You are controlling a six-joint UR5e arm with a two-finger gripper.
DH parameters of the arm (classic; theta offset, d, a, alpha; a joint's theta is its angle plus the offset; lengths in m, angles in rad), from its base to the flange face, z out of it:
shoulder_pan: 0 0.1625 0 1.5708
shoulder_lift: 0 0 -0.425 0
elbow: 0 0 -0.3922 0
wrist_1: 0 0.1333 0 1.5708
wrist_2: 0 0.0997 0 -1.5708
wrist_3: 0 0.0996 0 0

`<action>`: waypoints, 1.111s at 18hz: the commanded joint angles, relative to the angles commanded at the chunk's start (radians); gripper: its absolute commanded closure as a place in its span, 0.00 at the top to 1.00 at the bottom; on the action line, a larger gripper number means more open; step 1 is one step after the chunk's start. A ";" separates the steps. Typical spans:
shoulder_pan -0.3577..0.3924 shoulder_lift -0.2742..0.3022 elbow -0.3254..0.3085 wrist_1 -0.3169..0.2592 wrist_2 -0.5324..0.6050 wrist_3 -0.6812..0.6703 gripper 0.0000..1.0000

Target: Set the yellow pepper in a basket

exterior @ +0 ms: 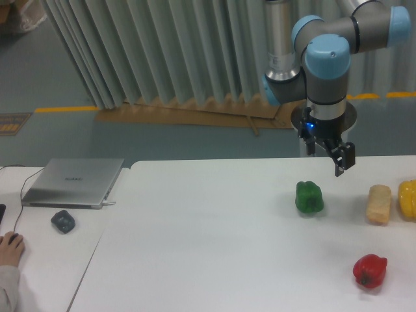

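Note:
The yellow pepper lies at the table's right edge, glossy and partly cut off by the frame. My gripper hangs above the table's far side, up and to the right of a green pepper and well left of the yellow pepper. Its fingers stand apart with nothing between them, so it is open. No basket is in view.
A pale beige oblong block lies just left of the yellow pepper. A red pepper sits near the front right. On the left desk are a closed laptop, a dark mouse and a person's hand.

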 joint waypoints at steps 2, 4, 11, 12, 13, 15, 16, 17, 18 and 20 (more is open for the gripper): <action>0.000 0.000 0.000 0.003 0.000 -0.002 1.00; 0.000 0.000 0.000 0.005 0.000 -0.002 1.00; 0.006 0.002 -0.018 0.005 0.002 -0.003 1.00; 0.008 0.002 -0.018 0.005 0.002 -0.003 1.00; 0.011 0.003 -0.018 0.005 0.003 -0.003 1.00; 0.014 -0.002 -0.009 0.006 0.003 -0.008 1.00; 0.015 -0.005 -0.002 0.009 0.003 -0.021 1.00; 0.018 -0.011 0.008 0.027 0.003 -0.038 1.00; 0.021 -0.015 0.009 0.066 0.008 -0.052 1.00; 0.025 -0.050 0.003 0.115 0.061 -0.063 1.00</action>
